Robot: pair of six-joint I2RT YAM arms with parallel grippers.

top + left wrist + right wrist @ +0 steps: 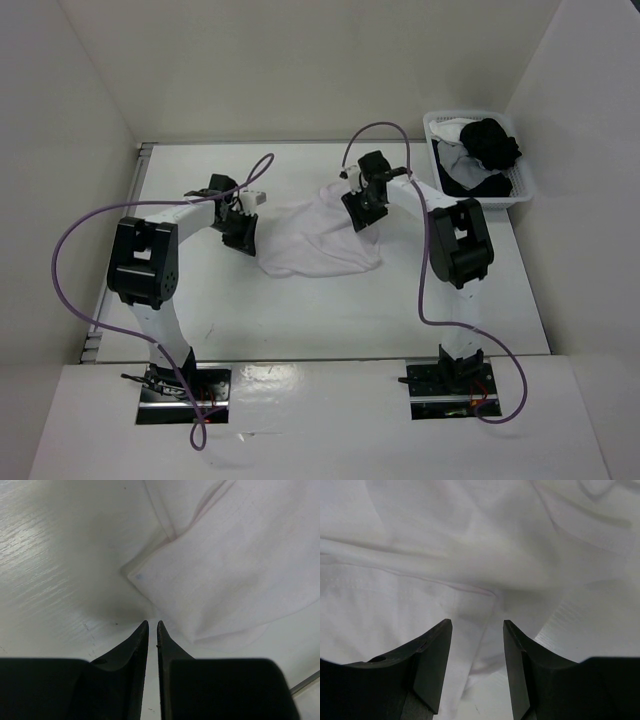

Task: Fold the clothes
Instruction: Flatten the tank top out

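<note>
Nearest the arm bases, the white counter (300,310) lies bare. Further in, the clothes (315,245), one plain white garment, lie rumpled and partly bunched on the counter between the two arms.

The left gripper (153,624) sits low at the garment's left edge. Its fingers are almost together with only a thin slit between them, and nothing is in that slit. In the left wrist view, a folded corner of the fabric lies just ahead of the tips and does not touch them.

Slightly further back, the right gripper (477,622) hangs over the garment's upper right part. Its fingers stand apart with creased fabric below the gap, and no cloth is pinched.

At the far right corner stands a white lattice basket (437,122) holding dark garments (492,140) and some white cloth.
</note>
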